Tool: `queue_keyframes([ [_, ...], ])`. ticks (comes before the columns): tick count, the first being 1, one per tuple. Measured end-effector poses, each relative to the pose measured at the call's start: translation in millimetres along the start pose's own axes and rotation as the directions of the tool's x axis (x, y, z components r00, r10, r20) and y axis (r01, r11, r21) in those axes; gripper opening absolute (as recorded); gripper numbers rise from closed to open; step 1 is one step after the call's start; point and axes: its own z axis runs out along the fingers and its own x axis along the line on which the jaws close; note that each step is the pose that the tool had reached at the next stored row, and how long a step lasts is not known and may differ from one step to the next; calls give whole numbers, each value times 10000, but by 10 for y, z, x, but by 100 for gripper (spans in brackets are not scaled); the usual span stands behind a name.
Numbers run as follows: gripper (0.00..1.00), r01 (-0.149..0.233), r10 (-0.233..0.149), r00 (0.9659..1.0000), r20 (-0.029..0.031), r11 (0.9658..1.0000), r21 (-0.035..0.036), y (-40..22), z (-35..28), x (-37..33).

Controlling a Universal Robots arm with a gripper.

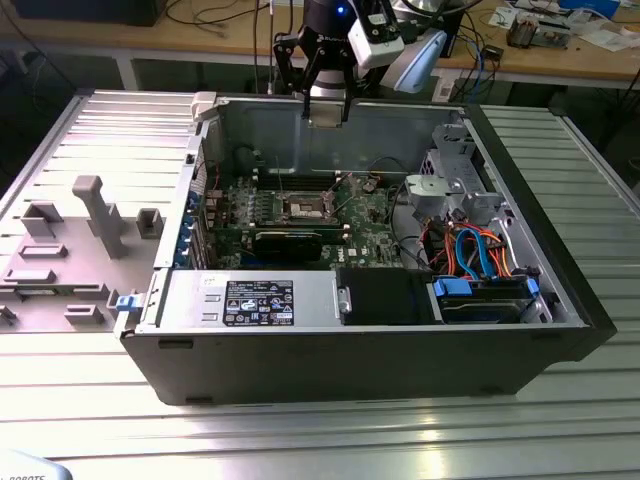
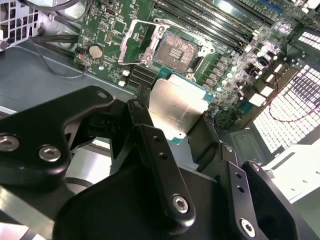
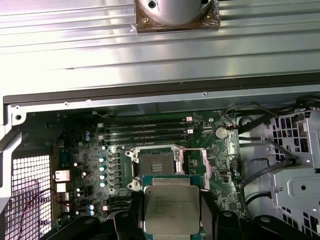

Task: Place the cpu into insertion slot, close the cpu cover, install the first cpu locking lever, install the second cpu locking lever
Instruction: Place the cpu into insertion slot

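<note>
Silver-grey metal top of the cpu (image 3: 170,207) shows between the black fingers of the end effector (image 2: 176,120). I log it as clenched on two opposite edges of the chip. The cpu hangs above the insertion slot (image 3: 156,166), apart from it. The cpu cover (image 2: 136,42) is swung open just beside the insertion slot, and the gold-brown contact field is bare.

Step in hand: placing the cpu, not yet seated; cover not yet closed.

My judgement: seating calls for chip edges squared to the insertion slot's rim, a level attitude, and a gentle descent, since a tilted touch could bend contacts.
</note>
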Motion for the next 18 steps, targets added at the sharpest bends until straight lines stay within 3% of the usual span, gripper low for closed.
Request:
queue_keyframes([
  [6,54,-20,20,10000,1,10000,1,-1,0,0],
  [11,54,-356,356,9994,31,9994,-8,-1,3,0],
  [18,54,-364,364,9993,32,9993,-7,-1,2,0],
])
